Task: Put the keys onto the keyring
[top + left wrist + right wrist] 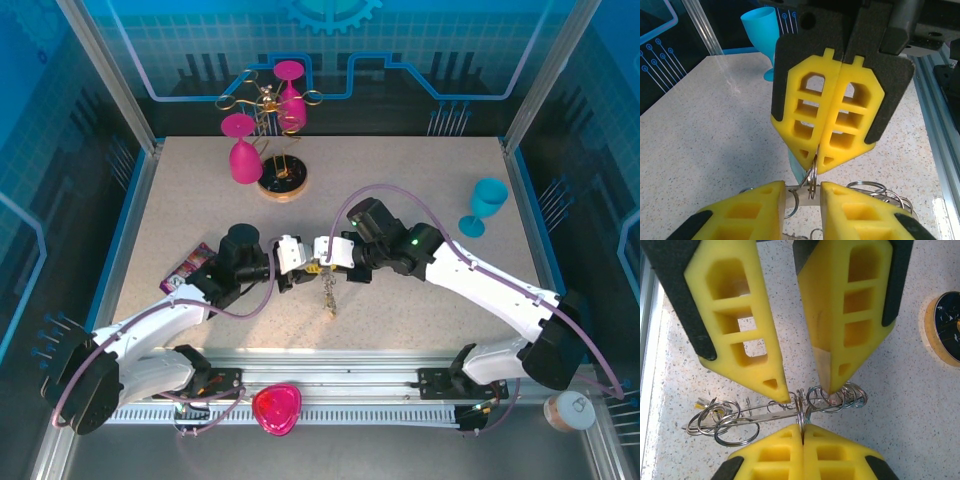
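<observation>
Right pincer (pixel 816 167) is pinching a silver ring (pixel 813 187); left pincer (pixel 807 394) is straddling it, narrowly parted. Teal goblet (pixel 489 197) is standing upright, well apart.

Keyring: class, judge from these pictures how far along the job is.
Done: the right gripper is shut on a silver ring. In hand: the left gripper, fingers apart, meets that ring from the opposite side. Left: the threading itself; the other rings bunch alongside, and any keys on them are too small to tell.

Robot lab cell: 2 arms (pixel 490 285) on alu rail (pixel 350 400), table (pixel 180 200) boxed by alu posts (pixel 110 70) & blue circuit-print panels (pixel 420 40).
</observation>
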You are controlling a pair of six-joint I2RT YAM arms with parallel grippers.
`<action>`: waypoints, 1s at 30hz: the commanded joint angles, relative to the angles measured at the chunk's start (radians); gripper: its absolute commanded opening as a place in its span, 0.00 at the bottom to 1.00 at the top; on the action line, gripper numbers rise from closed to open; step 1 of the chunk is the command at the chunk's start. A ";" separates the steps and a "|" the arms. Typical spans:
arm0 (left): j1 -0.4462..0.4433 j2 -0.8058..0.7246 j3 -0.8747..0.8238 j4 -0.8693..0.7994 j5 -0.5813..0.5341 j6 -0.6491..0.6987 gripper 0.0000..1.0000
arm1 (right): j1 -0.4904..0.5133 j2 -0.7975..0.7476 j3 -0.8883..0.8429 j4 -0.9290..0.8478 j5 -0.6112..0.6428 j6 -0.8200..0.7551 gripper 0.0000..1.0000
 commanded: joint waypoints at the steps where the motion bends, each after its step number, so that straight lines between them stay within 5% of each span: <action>1: 0.001 0.011 0.021 -0.004 -0.012 -0.005 0.25 | 0.011 -0.024 0.021 0.077 -0.083 0.035 0.00; 12: 0.004 -0.005 -0.004 -0.019 -0.004 0.008 0.23 | -0.042 -0.059 -0.057 0.135 -0.146 0.077 0.00; 24: 0.006 0.000 0.000 0.015 0.011 0.001 0.00 | -0.066 -0.088 -0.100 0.218 -0.204 0.133 0.01; 27: 0.015 -0.016 -0.027 0.075 0.033 -0.024 0.00 | -0.142 -0.155 -0.183 0.303 -0.270 0.173 0.28; 30: 0.034 -0.026 -0.051 0.143 0.075 -0.059 0.00 | -0.206 -0.220 -0.280 0.379 -0.321 0.173 0.38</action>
